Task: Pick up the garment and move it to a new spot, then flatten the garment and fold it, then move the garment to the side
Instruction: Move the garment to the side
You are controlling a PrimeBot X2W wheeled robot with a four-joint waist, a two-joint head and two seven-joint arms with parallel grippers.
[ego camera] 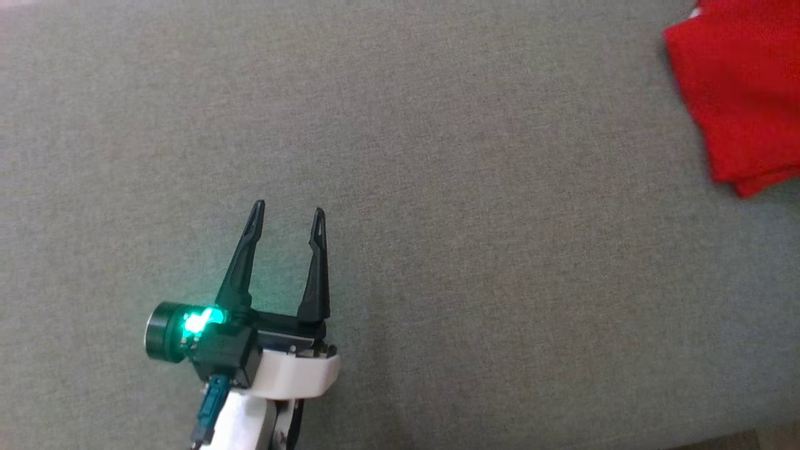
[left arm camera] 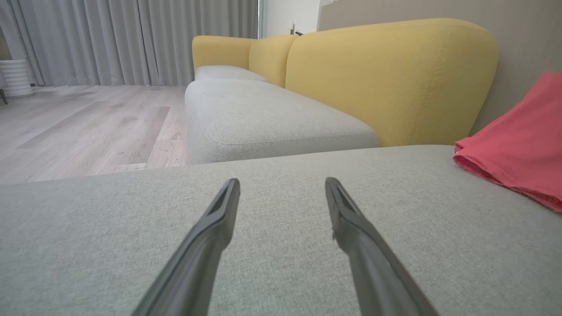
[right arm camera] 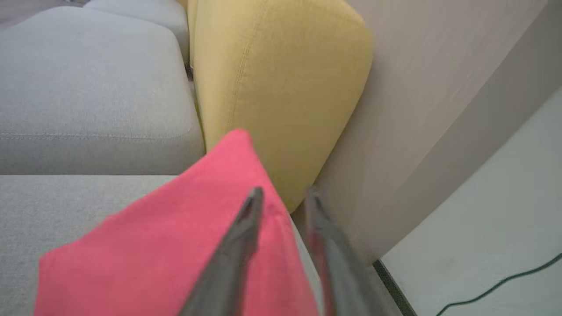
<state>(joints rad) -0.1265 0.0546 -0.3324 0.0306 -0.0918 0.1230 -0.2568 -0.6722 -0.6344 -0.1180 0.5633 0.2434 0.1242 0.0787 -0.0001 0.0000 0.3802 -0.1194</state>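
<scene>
Head view. Low and left of centre, left claw of two long dark fingers on a white wrist, with a green light glowing at its base. Spread wide, gripping nothing, fingertips over the bare grey woven sofa seat. Well apart from that claw, far up to its right at the frame's corner, folded bright red fabric garment, lying flat on the same seat with layered edges showing along its lower side.

Left wrist view. Left claw seen along its own fingers, open wide, grey seat showing through the gap. Ahead of the fingertips, a rounded mustard-yellow upholstered backrest. Well apart to the claw's right, red garment resting on the seat beside that backrest. Ahead and to the left, pale wooden plank floor and grey pleated curtains.

Right wrist view. Right claw, blurred, fingers parted by a modest gap, pinching nothing. Directly beneath and to the left of the claw, red garment on the corner of the grey seat, one finger crossing over it; touching or not, impossible to tell. Beyond the fingertips, yellow backrest and plain beige wall. To the right of the claw, a thin dark cable lying on a light surface.
</scene>
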